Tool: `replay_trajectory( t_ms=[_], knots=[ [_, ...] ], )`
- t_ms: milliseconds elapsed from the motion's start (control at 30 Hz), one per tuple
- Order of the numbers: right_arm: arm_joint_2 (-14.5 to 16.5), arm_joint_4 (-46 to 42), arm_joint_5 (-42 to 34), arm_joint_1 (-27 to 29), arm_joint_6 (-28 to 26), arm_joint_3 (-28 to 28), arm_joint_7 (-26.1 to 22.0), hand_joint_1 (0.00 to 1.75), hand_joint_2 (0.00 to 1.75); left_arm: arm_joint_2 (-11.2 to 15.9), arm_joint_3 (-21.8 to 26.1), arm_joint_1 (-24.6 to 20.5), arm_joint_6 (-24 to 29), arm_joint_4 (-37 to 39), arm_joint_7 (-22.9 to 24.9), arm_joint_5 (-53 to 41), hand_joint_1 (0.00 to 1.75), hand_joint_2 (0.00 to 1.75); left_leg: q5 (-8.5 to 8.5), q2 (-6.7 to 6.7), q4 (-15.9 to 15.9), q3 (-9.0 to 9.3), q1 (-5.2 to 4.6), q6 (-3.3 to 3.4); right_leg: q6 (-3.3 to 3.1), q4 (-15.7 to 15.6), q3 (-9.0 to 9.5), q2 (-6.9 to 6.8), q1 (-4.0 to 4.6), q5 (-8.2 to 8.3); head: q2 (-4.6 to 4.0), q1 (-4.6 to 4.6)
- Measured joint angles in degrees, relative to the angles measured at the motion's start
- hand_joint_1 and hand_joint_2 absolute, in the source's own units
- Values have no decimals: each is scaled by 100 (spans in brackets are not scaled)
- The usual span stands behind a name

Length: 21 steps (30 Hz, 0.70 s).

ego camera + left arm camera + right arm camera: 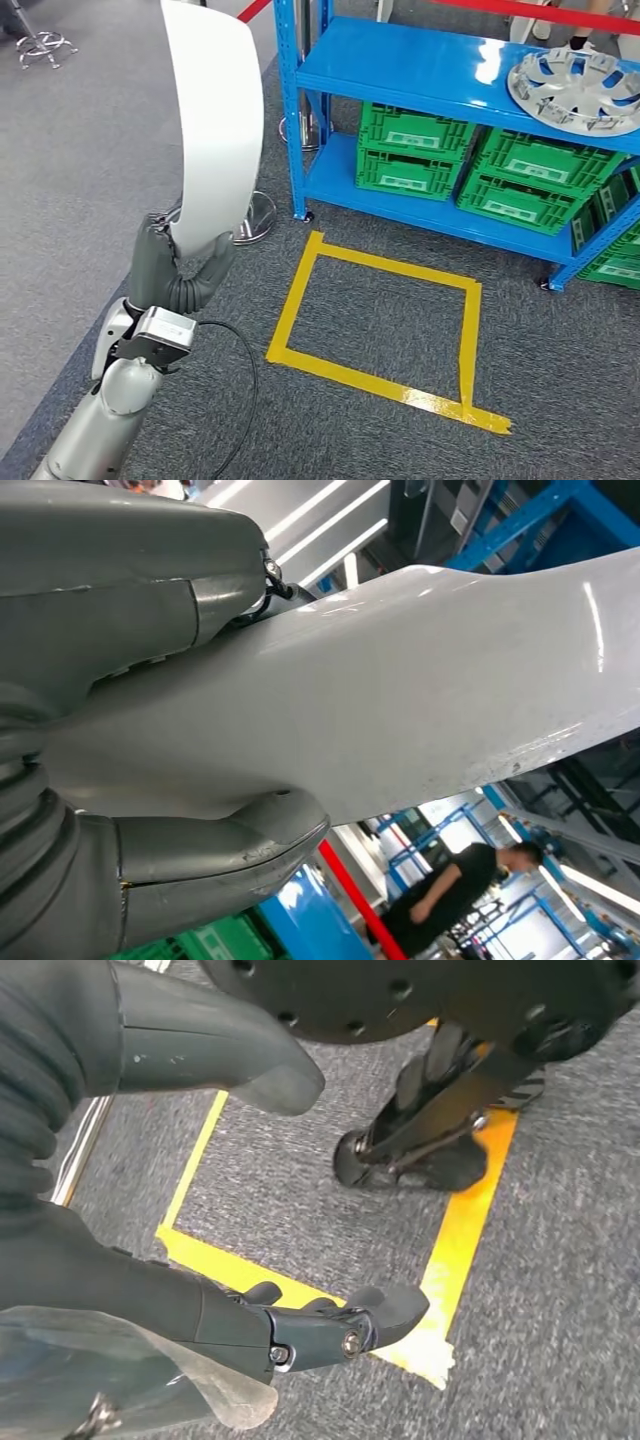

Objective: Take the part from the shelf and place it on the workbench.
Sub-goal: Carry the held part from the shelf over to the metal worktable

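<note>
A curved white panel (214, 115), the part, stands upright in front of me at the left, its lower end gripped by my left hand (175, 268). In the left wrist view the same white part (423, 690) runs across the picture, with the thumb (226, 855) on one face and fingers (136, 575) on the other. My right hand (226, 1190) hangs over the grey carpet with its thumb and fingers apart and nothing between them. The blue shelf (423, 70) stands ahead at the right.
A silver wheel cover (577, 88) lies on the shelf's upper board; green crates (411, 150) fill the lower one. A yellow tape square (377, 330) marks the carpet before the shelf. A chrome post base (255, 218) stands beside the shelf. A person (453, 895) stands far off.
</note>
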Motion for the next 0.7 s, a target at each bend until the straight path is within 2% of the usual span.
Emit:
replay_trajectory(
  t_ms=[33, 67, 100, 133, 167, 200, 233, 267, 300, 333, 367, 400, 433, 467, 500, 533, 567, 600, 633, 667, 700],
  knots=[
    [-1, 0, 0, -5, 0, 0, 0, 0, 175, 1, 0, 0, 0, 0, 0, 0, 175, 175, 51, -63, 41, -90, 10, -28, 2, -359, 249, 81, -19, 147, 0, 1],
    [-1, -1, 1, -10, 0, 0, 0, 0, 175, 0, 1, -3, 0, -1, 0, 0, 175, 175, 101, -128, 84, -180, 12, -60, 1, -771, 528, 206, -34, 207, 0, 1],
    [0, -1, 1, -13, 0, 0, 0, 0, 175, -2, 1, -3, 0, -2, 0, 0, 175, 175, 157, -188, 117, -249, 14, -93, -11, -1098, 738, 316, -45, 204, 0, -2],
    [1, -2, 1, -13, 1, 0, -1, 0, 175, -4, 0, -5, 0, -4, 0, -1, 175, 175, 214, -246, 137, -297, 15, -125, -26, -1308, 850, 395, -46, 156, 0, 0],
    [1, -2, 1, -13, 1, 0, -1, 0, 175, -5, 0, -5, 0, -6, 0, -1, 175, 175, 275, -304, 137, -329, 18, -159, -50, -1385, 886, 399, -32, 130, 0, 0],
    [2, -2, 1, -12, 2, 0, -1, 0, 175, -3, 0, -1, 0, -7, 0, -1, 175, 175, 337, -360, 126, -353, 24, -191, -88, -1383, 834, 334, -30, 160, 0, -1],
    [2, -2, 1, -17, 2, 0, 0, 0, 175, 1, 1, 1, 1, -8, 0, 0, 175, 175, 324, -345, 134, -391, 23, -222, -130, -1384, 777, 256, -30, 208, 0, -5],
    [3, -1, 0, -23, 2, 0, 0, 0, 175, 5, 2, 5, 1, -8, 0, 0, 175, 175, 198, -272, 196, -435, 23, -251, -184, -1383, 720, 175, -32, 271, 0, -20],
    [3, -1, 0, -25, 2, 0, 0, 0, 175, 9, 3, 7, 1, -8, 0, 0, 175, 175, -52, -161, 357, -487, 26, -277, -231, -1390, 650, 85, -37, 343, 0, -37],
    [3, 0, 0, -25, 2, 0, 0, 0, 175, 10, 3, 7, 1, -9, 0, 0, 175, 175, -399, -27, 627, -532, 36, -303, -262, -1389, 582, 1, -30, 415, 0, -53],
    [3, 0, 0, -17, 2, 0, -1, 0, 175, 10, 2, 6, 0, -9, 0, -1, 175, 175, -725, 50, 983, -565, 56, -331, -278, -1385, 510, -80, -22, 486, 0, -63],
    [2, 1, 0, -10, 2, 0, -1, 0, 175, 11, 2, 7, 0, -9, 0, 0, 175, 175, -938, 88, 1366, -584, 80, -361, -278, -1378, 429, -169, -19, 557, 0, -67],
    [1, 3, 0, -5, 1, 0, 0, 0, 175, 12, 2, 8, 0, -9, 1, 0, 175, 175, -989, 103, 1672, -571, 106, -387, -272, -1367, 334, -256, -17, 627, 0, -67],
    [-1, 5, 0, -6, 1, 0, 0, 0, 175, 14, 2, 10, 0, -9, 1, 0, 175, 175, -893, 115, 1828, -501, 132, -411, -263, -1353, 232, -344, -17, 690, 0, -67],
    [-1, 7, 0, -9, 0, 0, -1, 0, 175, 15, 2, 11, 0, -9, 1, 0, 175, 175, -716, 142, 1789, -349, 156, -434, -250, -1335, 125, -427, -18, 751, 0, -67],
    [-1, 8, 0, -12, 0, 0, -1, 0, 175, 16, 2, 11, 0, -9, 1, 0, 175, 175, -560, 212, 1542, -102, 175, -451, -230, -1314, 33, -496, -20, 806, 0, -67],
    [-2, 9, 0, -12, 0, 0, -1, 0, 175, 17, 2, 8, 0, -9, 0, 0, 175, 175, -531, 335, 1137, 231, 181, -463, -203, -1293, -38, -555, -19, 854, 1, -70],
    [-2, 10, 0, -10, 0, 0, -1, 0, 175, 14, 2, 5, 0, -10, 0, -1, 175, 175, -611, 447, 655, 576, 164, -446, -170, -1275, -81, -607, -20, 896, 1, -71],
    [-2, 10, 0, -9, 0, 0, -1, 0, 175, 9, 1, 1, 0, -12, 0, -1, 175, 175, -719, 534, 287, 823, 139, -413, -129, -1271, -92, -663, -24, 942, 1, -71],
    [-2, 11, 0, -11, 0, 0, -1, 0, 175, 5, 1, -4, 1, -14, -1, -1, 175, 175, -822, 563, 41, 961, 107, -368, -89, -1281, -90, -717, -34, 986, 1, -80],
    [-1, 11, 0, -20, 1, 0, -2, 0, 175, 4, 2, -4, 1, -15, -2, 0, 175, 175, -838, 524, -65, 981, 77, -304, -42, -1297, -79, -779, -50, 1034, 0, -82]
  ],
)
